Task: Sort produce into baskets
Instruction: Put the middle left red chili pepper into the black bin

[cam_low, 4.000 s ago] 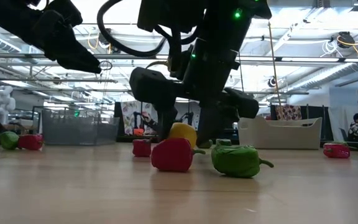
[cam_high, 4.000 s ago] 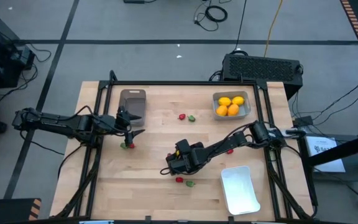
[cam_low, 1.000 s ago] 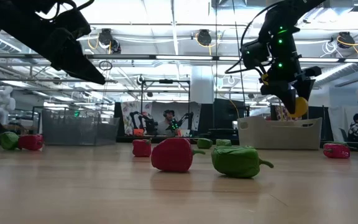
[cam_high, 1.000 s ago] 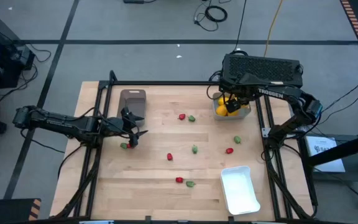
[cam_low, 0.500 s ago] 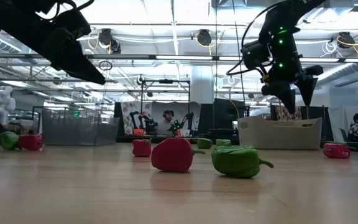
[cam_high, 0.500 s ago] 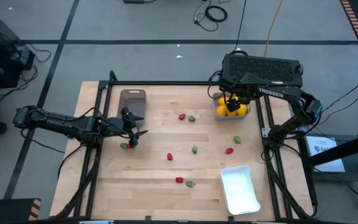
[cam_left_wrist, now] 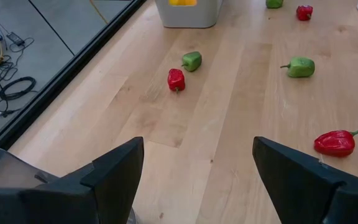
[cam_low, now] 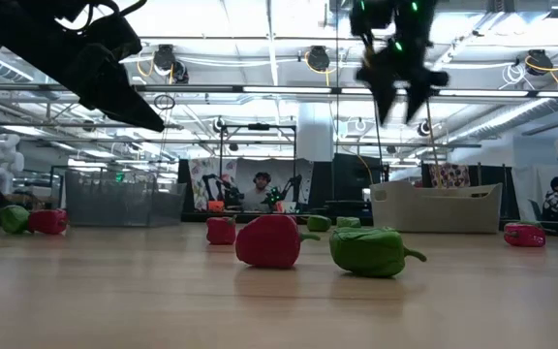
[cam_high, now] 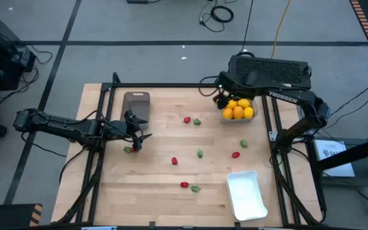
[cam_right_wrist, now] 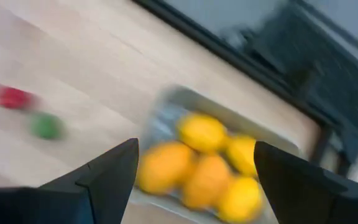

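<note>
We are seeing that the right gripper (cam_high: 223, 97) has let go of a yellow fruit and is now moving away from the grey-blue basket (cam_high: 253, 118) with its fingers wide and empty; five yellow and orange fruits (cam_high: 237, 112) are now sitting inside, so the citrus looks done; the left gripper (cam_high: 138, 137) is waiting, fingers wide, well above a red and green pair (cam_high: 130, 149) near the brown basket (cam_high: 136, 104); red and green peppers (cam_high: 199, 153) are still lying scattered mid-table; the white basket (cam_high: 246, 193) is sitting close to the near edge; the middle is giving us lots of room.
</note>
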Robot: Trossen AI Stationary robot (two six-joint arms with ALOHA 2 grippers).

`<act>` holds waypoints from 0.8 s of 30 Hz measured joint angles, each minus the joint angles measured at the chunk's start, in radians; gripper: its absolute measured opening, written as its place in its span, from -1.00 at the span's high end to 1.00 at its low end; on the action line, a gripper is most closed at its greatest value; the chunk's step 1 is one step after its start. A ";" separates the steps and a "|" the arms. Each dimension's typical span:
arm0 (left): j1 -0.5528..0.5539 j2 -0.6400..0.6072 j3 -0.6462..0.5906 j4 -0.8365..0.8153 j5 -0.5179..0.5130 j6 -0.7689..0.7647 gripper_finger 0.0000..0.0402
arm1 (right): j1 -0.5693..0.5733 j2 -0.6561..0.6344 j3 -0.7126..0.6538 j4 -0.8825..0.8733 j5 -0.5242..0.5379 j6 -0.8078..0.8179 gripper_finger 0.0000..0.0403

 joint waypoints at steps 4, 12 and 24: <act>0.000 0.000 0.000 0.001 0.011 0.000 -0.54 | 0.143 0.000 0.021 0.096 -0.001 0.034 -0.53; 0.000 0.000 0.000 0.001 0.014 -0.027 -0.54 | 0.490 0.014 0.000 0.183 0.156 0.192 -0.53; 0.000 0.048 0.001 -0.004 0.096 -0.160 -0.54 | 0.770 0.020 -0.253 0.535 0.531 0.160 -0.53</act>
